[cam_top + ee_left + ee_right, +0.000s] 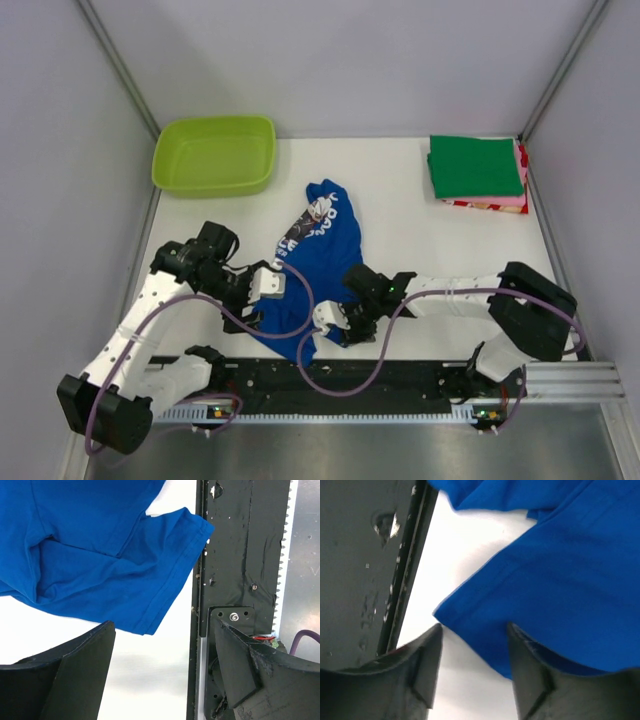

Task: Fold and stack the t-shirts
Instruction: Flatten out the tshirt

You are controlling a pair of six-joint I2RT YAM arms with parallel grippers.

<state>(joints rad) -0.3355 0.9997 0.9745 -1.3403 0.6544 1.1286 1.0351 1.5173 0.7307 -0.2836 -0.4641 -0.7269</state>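
The blue t-shirt (318,262) lies crumpled on the worktop (400,230), toward 6 o'clock. The left hand (162,627) gapes wide beside its hem, holding nothing. The right hand (475,630) stands partly open, with a hem corner between its fingers, unpinched. The folded t-shirts (478,168) sit at 1 o'clock.

Open table (430,250) right of the blue t-shirt (318,262); lime-green tub (214,154) beyond its left; left arm (150,310) and right arm (450,292) crowd its near edge.
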